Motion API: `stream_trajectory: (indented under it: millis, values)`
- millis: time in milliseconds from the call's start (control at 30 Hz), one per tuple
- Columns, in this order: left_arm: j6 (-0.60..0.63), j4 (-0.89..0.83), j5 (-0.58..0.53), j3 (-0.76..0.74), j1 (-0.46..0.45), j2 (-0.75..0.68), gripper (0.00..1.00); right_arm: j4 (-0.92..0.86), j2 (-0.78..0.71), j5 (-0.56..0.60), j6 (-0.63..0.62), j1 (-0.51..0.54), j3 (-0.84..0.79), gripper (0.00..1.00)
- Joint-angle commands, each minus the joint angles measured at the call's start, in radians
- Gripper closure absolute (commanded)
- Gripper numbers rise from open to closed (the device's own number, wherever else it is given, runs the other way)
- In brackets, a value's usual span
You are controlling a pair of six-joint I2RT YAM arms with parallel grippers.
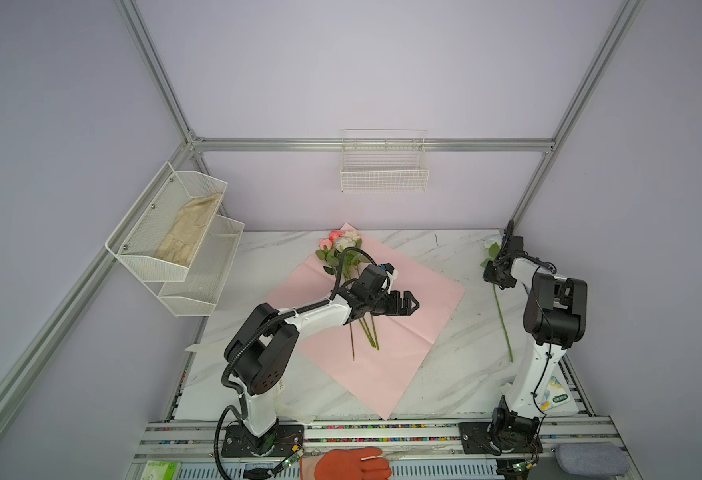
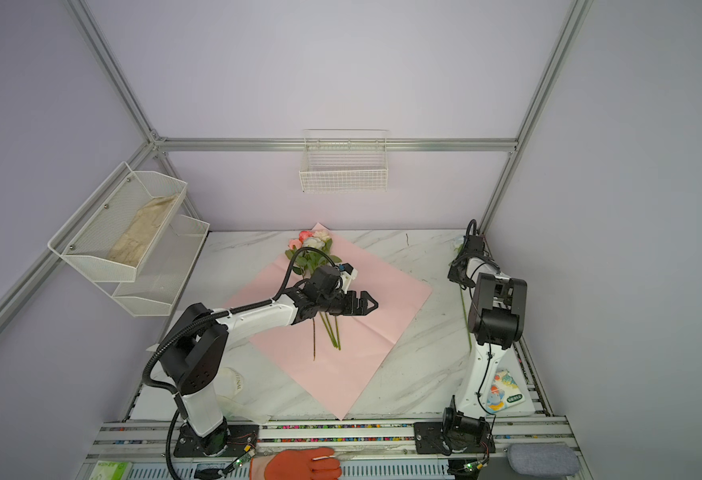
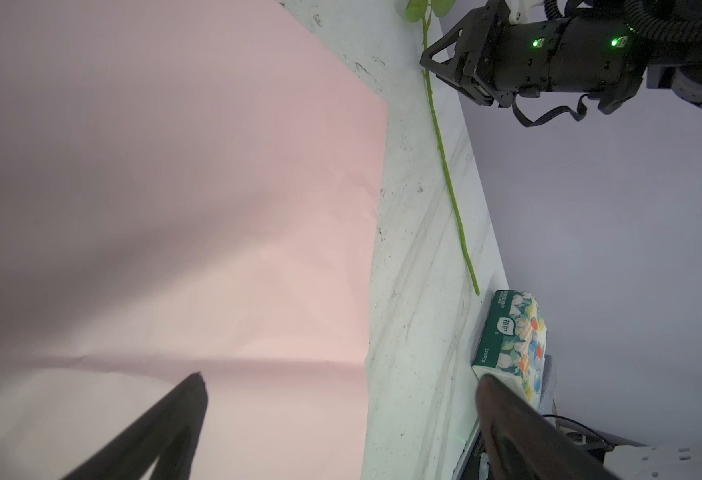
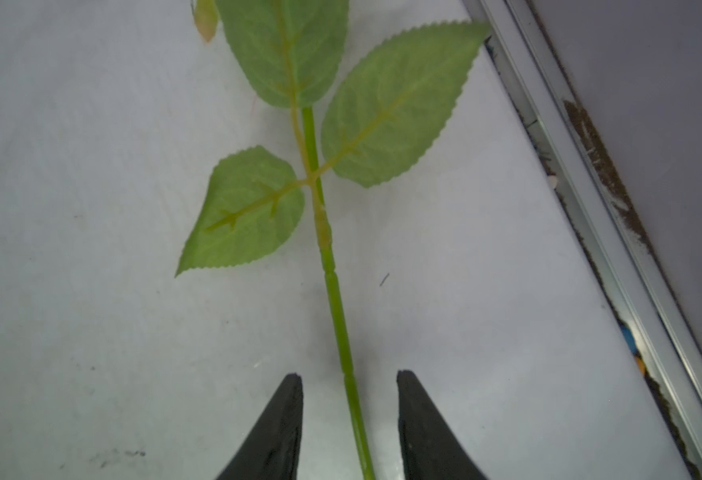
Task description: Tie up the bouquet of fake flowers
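One tissue pack (image 3: 511, 340), "植护" label

Bunch of fake flowers (image 1: 339, 249), pink, coral and white, lying at the wrapping paper (image 1: 407, 345)'s far corner, stems fanned toward its middle, lone green stem (image 1: 502, 320) off its right side
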Motion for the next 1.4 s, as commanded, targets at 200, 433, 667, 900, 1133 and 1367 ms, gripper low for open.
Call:
stream_trajectory:
  millis: [200, 433, 667, 900, 1133, 1367]
  values:
    - [0.027, -0.028, 0.003, 0.138, -0.011, 0.034, 0.00, -0.141, 0.104, -0.058, -0.071, -0.018, 0.130, 0.79]
    - [0.078, -0.096, -0.073, 0.132, -0.010, -0.007, 0.00, -0.122, -0.013, -0.035, -0.138, -0.012, 0.146, 0.96]
    - [0.094, -0.132, -0.246, 0.035, 0.017, -0.145, 0.00, -0.199, -0.154, -0.155, -0.089, 0.068, 0.178, 0.97]
    - [-0.020, -0.190, -0.507, -0.188, 0.114, -0.392, 0.00, 0.119, -0.229, -0.435, 0.231, 0.392, 0.056, 0.98]
    - [-0.058, -0.245, -0.581, -0.419, 0.275, -0.704, 0.00, 0.171, -0.030, -0.471, 0.356, 0.586, 0.240, 0.98]
    - [-0.060, -0.297, -0.620, -0.527, 0.340, -0.870, 0.00, 0.158, 0.144, -0.494, 0.412, 0.665, 0.366, 0.98]
